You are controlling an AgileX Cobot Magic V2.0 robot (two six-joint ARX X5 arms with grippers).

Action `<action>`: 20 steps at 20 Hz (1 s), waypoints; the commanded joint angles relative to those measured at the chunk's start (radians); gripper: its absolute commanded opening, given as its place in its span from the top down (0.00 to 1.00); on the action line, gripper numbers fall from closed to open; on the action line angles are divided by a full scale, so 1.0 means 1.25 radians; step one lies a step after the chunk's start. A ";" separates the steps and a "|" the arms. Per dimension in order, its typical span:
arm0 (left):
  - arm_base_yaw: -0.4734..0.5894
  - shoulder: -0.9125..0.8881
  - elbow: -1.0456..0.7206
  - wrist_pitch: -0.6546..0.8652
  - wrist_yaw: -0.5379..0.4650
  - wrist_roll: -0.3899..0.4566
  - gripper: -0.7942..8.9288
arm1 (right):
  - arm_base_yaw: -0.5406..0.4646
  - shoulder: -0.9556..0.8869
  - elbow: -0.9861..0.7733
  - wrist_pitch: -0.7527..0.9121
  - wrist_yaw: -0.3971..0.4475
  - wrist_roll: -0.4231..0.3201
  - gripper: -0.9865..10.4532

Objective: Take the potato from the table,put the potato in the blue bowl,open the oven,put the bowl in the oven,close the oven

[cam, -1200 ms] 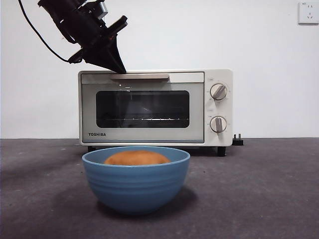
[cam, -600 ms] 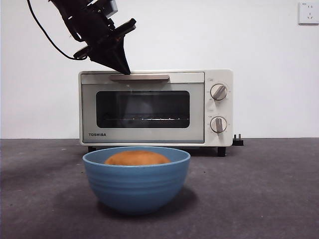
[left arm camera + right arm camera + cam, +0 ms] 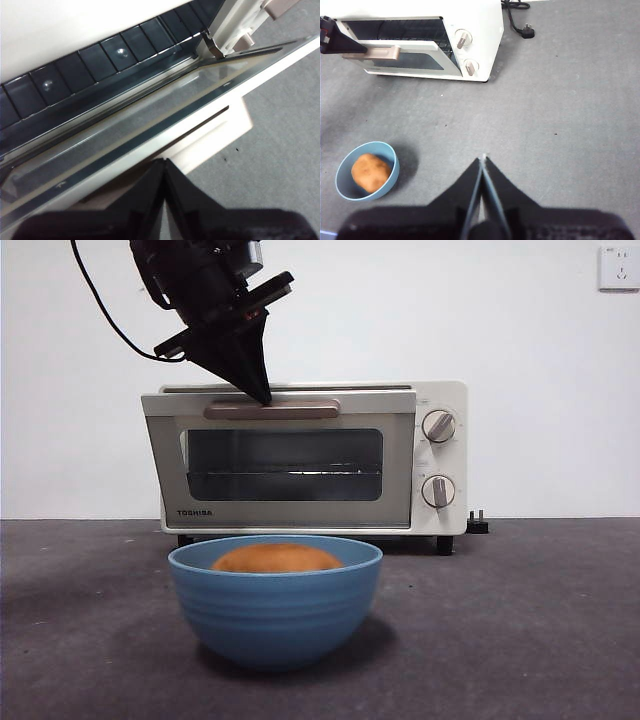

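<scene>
The cream-white oven [image 3: 440, 455] stands at the back of the table [image 3: 520, 620], its dark glass door [image 3: 280, 465] tilted a little way out at the top. My left gripper [image 3: 265, 398] comes down from above, shut, with its tip against the top of the beige handle [image 3: 272, 410]. Its wrist view shows the jaws [image 3: 164, 162] pressed together over the door's upper edge [image 3: 125, 130]. In front sits the blue bowl [image 3: 275, 615] with the potato [image 3: 277, 559] inside. My right gripper [image 3: 482, 159] hangs shut, high above the table, to the right of the bowl [image 3: 390, 157].
The oven's black power plug [image 3: 478, 523] lies on the table just right of the oven. A white wall with a socket [image 3: 617, 265] stands close behind. Bare table stretches right of the bowl.
The oven door went from shut to slightly open, its handle coming forward and down. The left gripper moved forward and down with the handle. Bowl and potato stayed put.
</scene>
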 commanded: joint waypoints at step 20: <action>-0.001 -0.145 -0.479 0.266 -0.082 -0.072 0.92 | 0.002 -0.002 -0.002 -0.016 -0.006 0.015 0.92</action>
